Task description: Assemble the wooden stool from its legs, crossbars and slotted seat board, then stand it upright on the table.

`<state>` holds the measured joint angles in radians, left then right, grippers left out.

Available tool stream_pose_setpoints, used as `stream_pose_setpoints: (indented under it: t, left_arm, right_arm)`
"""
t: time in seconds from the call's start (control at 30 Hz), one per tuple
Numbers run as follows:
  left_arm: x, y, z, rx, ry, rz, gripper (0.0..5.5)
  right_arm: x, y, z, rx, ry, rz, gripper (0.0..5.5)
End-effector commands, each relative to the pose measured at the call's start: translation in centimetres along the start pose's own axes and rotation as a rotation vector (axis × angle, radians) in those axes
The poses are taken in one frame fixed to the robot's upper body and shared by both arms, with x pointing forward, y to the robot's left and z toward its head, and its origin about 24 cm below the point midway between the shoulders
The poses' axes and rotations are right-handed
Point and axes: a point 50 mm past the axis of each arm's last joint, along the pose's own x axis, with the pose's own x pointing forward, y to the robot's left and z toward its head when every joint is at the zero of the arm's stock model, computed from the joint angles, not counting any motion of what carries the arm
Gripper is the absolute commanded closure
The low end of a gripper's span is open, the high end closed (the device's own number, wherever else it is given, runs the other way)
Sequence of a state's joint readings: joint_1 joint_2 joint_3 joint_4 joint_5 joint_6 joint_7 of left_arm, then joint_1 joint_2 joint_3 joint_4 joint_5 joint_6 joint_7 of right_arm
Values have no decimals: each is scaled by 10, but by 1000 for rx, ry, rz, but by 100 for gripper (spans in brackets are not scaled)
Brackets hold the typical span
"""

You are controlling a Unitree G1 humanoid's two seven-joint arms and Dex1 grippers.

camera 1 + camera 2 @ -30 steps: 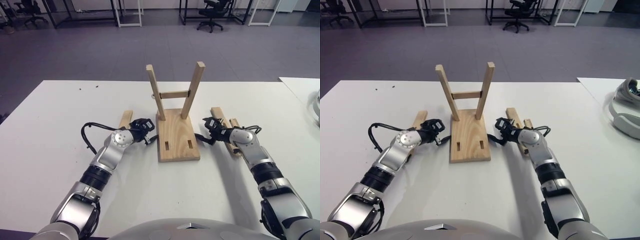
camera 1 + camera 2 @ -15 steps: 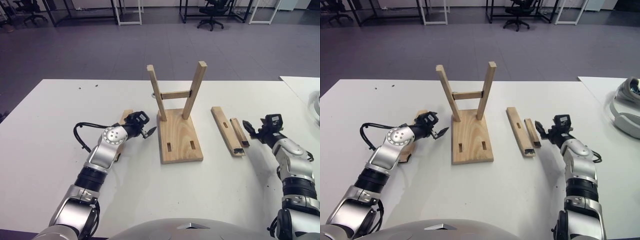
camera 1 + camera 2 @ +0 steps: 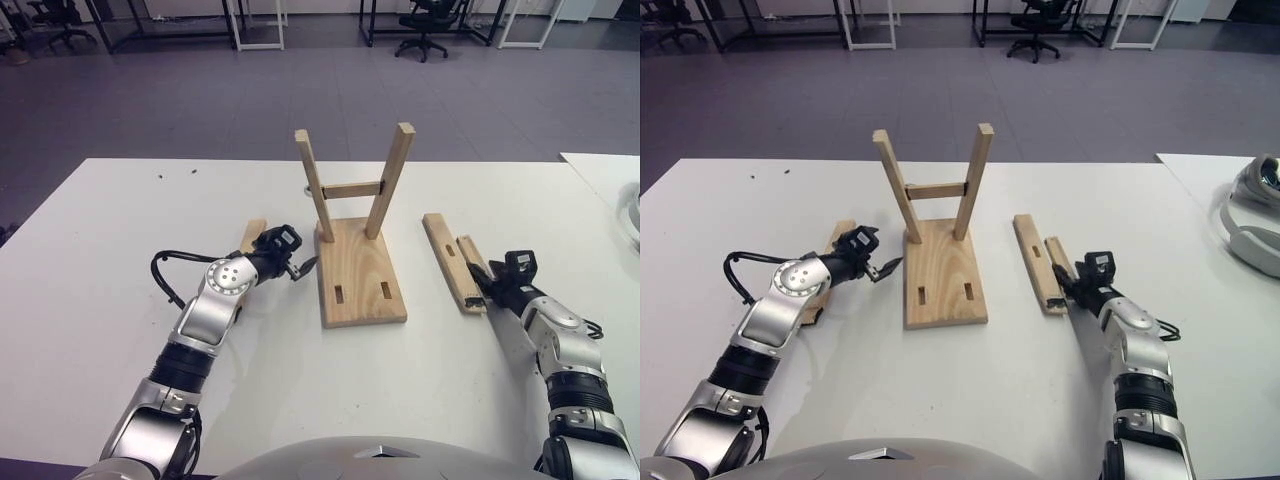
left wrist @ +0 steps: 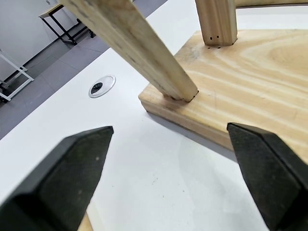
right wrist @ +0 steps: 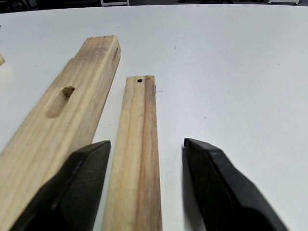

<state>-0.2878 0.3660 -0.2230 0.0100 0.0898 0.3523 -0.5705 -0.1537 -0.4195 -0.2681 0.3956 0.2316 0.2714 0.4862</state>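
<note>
**Loose crossbar bracketed for a right-hand pick-up**

The seat board (image 3: 362, 272) is laid flat on the table (image 3: 100, 260). Two standing legs (image 3: 312, 185) are set into its far end, and a fitted crossbar (image 3: 351, 190) is joined between them. Two slots (image 3: 339, 294) at the near end are left unfilled. To the robot's right of the board, a loose leg (image 3: 443, 247) and a shorter loose crossbar (image 3: 469, 255) are laid side by side, just apart. A second loose leg (image 3: 252, 236) is seen beside the left forearm.

The right gripper (image 3: 487, 293) is placed at the near end of the loose crossbar. Its fingers (image 5: 72, 192) are spread with the bar between them and are not closed on it. The left gripper (image 3: 300, 268) is held just beside the board's left edge, with its fingers (image 4: 72, 168) spread wide and nothing held.

The step in hand is judged to be the pick-up of the loose crossbar. It would be done best if the fingers were lowered until the bar's two side faces are bracketed squarely. The gripper should be kept centred, since the loose leg lies very close and could be nudged or caught by the inner finger. A grip slightly in from the end would be preferred, so that the bar's ends are left free for the mortise in each leg. The bar should be lifted level and clear of its neighbour before it is turned. Whether the fingertips touch the table cannot be told.
</note>
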Motion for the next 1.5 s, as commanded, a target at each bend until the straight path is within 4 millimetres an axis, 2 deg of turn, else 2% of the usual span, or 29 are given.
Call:
stream_pose_setpoints:
  t: [0.03, 0.2, 0.3, 0.4, 0.47, 0.5, 0.57, 0.63, 0.67, 0.77, 0.9, 1.17, 1.37, 1.5]
  left_arm:
    - [-3, 1, 1, 7, 13, 7, 115]
    - [-4, 1, 7, 0, -7, 3, 115]
    - [-5, -2, 22, -120, -89, -17, 115]
    - [-12, -7, 64, -458, -353, -136, 115]
    - [-18, -9, 87, -698, -514, -227, 115]
    - [-19, -12, 95, -819, -574, -273, 115]
    - [-18, -19, 106, -960, -625, -344, 115]
    - [-14, -24, 116, -1041, -643, -407, 115]
    - [-12, -28, 121, -1070, -644, -436, 137]
    - [-10, -29, 133, -1125, -661, -480, 192]
    - [-13, -24, 138, -1158, -688, -482, 259]
    - [-18, -17, 124, -1187, -663, -407, 395]
    - [-19, -14, 122, -1189, -655, -394, 494]
    - [-18, -14, 120, -1200, -652, -381, 510]
  right_arm:
    - [-4, 8, -19, 49, 96, 17, 300]
    - [-5, 5, -21, 49, 137, -26, 390]
    - [-7, 3, -24, 41, 132, -65, 417]
    - [-10, 4, 23, -7, -154, -104, 417]
    - [-20, 39, 54, -83, -333, 48, 418]
    - [-29, 69, 72, -140, -426, 181, 418]
    - [-48, 111, 94, -218, -551, 359, 418]
    - [-60, 142, 110, -270, -631, 490, 418]
    - [-64, 156, 117, -298, -667, 545, 418]
    - [-68, 181, 125, -330, -705, 627, 418]
    - [-64, 186, 122, -347, -686, 621, 418]
    - [-60, 180, 119, -375, -671, 574, 418]
    - [-57, 181, 115, -407, -656, 572, 418]
    - [-55, 181, 113, -431, -647, 562, 418]
